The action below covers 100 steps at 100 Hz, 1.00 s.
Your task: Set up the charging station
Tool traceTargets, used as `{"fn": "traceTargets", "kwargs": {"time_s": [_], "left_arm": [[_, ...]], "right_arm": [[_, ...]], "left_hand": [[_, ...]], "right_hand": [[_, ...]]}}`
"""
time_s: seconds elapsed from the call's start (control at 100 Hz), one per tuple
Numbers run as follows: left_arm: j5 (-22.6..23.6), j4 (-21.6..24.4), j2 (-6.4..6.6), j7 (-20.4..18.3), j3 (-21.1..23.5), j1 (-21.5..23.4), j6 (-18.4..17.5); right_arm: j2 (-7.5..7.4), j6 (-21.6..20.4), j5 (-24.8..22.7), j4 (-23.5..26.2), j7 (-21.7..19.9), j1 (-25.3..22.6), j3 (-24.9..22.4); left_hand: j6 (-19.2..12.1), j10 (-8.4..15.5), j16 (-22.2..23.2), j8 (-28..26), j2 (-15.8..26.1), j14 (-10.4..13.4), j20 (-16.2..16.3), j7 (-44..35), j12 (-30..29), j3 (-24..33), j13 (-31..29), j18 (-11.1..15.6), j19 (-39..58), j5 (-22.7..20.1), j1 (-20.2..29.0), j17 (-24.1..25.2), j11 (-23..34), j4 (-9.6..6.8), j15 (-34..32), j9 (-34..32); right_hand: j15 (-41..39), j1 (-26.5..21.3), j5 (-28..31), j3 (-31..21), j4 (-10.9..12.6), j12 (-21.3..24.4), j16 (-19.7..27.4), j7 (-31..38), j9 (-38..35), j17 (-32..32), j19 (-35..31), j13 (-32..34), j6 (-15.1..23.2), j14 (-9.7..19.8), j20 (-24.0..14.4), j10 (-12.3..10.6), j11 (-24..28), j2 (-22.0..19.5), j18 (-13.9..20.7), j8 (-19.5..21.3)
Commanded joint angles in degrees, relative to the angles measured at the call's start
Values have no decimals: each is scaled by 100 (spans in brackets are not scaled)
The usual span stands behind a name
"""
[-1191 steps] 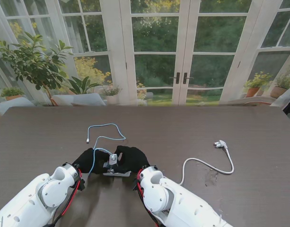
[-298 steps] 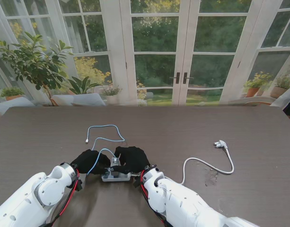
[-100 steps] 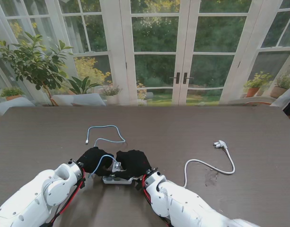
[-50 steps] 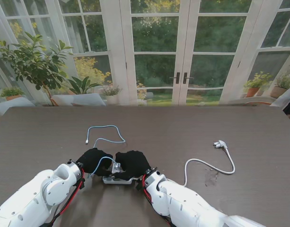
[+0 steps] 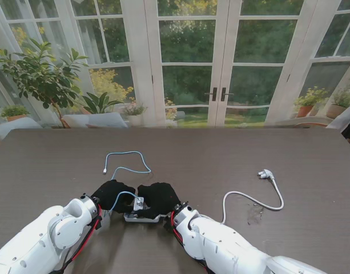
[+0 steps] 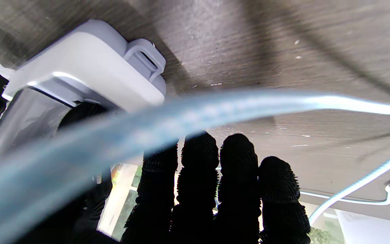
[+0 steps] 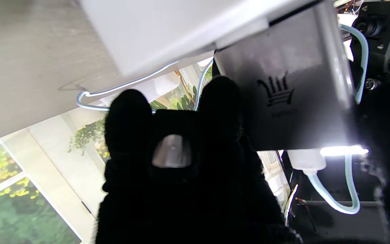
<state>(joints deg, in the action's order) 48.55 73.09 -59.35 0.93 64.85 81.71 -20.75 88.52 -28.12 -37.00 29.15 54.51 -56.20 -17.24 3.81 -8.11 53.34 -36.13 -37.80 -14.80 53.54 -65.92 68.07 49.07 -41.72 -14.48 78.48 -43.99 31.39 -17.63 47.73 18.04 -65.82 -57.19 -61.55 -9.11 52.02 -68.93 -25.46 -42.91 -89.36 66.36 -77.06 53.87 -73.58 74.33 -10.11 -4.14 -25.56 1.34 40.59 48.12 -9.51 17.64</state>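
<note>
Two gloved hands side by side over the power strip (image 5: 141,217); left hand (image 5: 113,194) fingers extended beside blue cable (image 5: 126,169); right hand (image 5: 159,198) curled around silver charger (image 5: 139,204); white cord (image 5: 252,200) well apart on table (image 5: 220,154).

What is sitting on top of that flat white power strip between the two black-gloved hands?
A silver-grey charger block stands on the flat white power strip, with a light blue cable plugged into it. The right hand and left hand cover the strip's remaining top, so its sockets cannot be seen.

A home sunroom or dining room: white-framed glass French doors (image 5: 217,63) open onto a green garden, leafy potted plants (image 5: 40,71) stand along the windows, behind the far edge of a dark wooden table (image 5: 232,154).
</note>
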Motion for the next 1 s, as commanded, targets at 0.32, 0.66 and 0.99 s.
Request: {"fn": "traceTargets", "kwargs": {"time_s": [0.32,0.66,0.99], "left_arm": [[94,-176,21,-323,-33,194,73],[79,-204,22,-325,-70,163,39],[53,-173,25,-375,-42,197,43]], "right_arm": [[-246,340,-210,195,-210,-254,26],[-686,815,-159,1279,-899,-516,-490],[-1041,1189,71,2386,-1641,-808,-1098]], "left_hand": [[4,-26,44,-1,-698,-34,65,21,-79,-112,74,28,90,76,1015,123,18,-368,25,76],[-1,-28,45,-4,-715,-36,58,35,-89,-115,70,24,90,71,1030,122,24,-371,27,70],[-3,-34,46,-8,-695,-46,55,35,-97,-111,68,25,93,55,1031,121,23,-373,28,60]], "right_hand": [[2007,162,-387,-545,1090,492,5412,-733,1043,-1046,315,-154,1990,-91,-47,-168,-114,-620,-327,99],[2282,721,-3196,245,1363,1265,5618,-1801,3427,-2199,654,-1669,911,-345,-143,-176,155,-698,-487,117],[2355,1429,-4121,1068,1376,1527,5783,-2017,4040,-2497,863,-2201,1204,-382,-237,-252,93,-1688,-530,-170]]}}
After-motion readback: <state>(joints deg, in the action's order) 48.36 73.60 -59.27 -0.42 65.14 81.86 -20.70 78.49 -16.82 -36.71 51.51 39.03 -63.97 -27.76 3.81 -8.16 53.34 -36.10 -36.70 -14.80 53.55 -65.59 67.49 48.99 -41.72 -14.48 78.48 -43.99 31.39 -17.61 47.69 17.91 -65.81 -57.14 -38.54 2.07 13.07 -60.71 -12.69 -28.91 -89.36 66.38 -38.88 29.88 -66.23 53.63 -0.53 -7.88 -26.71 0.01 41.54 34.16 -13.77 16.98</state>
